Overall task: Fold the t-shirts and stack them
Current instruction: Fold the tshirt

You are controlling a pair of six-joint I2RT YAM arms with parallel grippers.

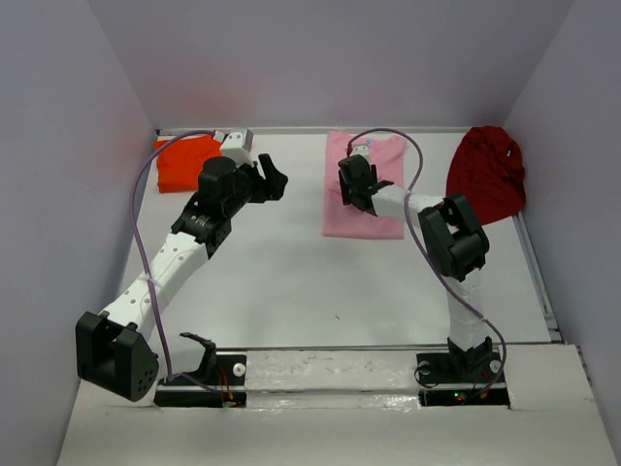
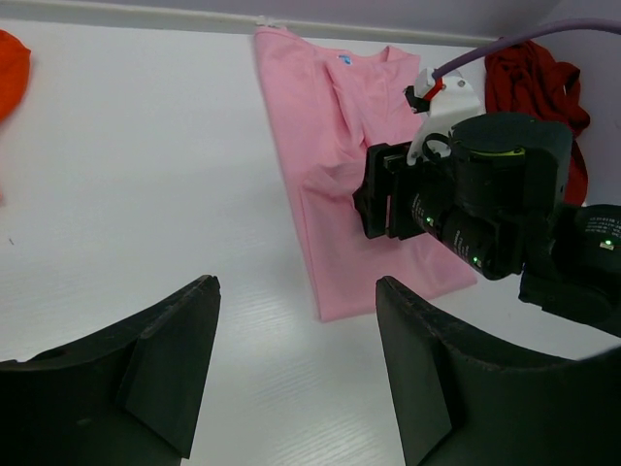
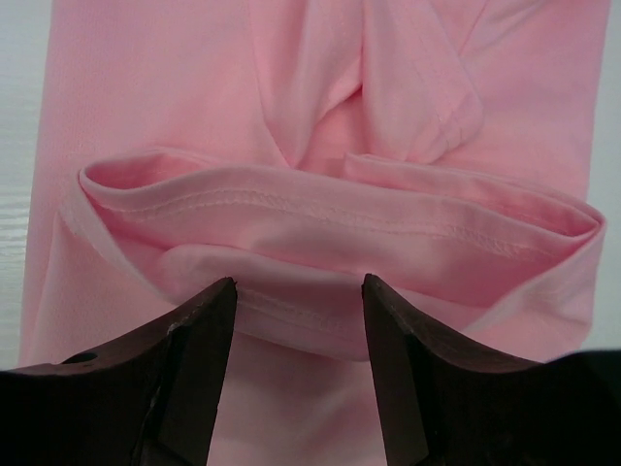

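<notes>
1. Top view: on the matte white worktop [image 1: 291, 282], a bright orange soft cloth t-shirt [image 1: 184, 160] lies as a rough rectangle in the far left corner. A light pink soft cloth t-shirt [image 1: 383, 225] lies flat as a long narrow rectangle at far centre. A dark red soft cloth t-shirt [image 1: 487, 173] is heaped and crumpled at the far right. The left end effector [image 1: 272, 182] hangs between orange and pink. The right end effector [image 1: 347, 184] is over the pink shirt's left half.
2. Left wrist view: the left end effector's black fingers stand wide apart over bare worktop, nothing between them. Ahead, the pink shirt is smooth, with its sides folded inward.
3. Right wrist view: the right end effector's dark fingers stand apart, unpinched. The pink shirt's stitched hem is doubled back in a soft fold just ahead of them.
</notes>
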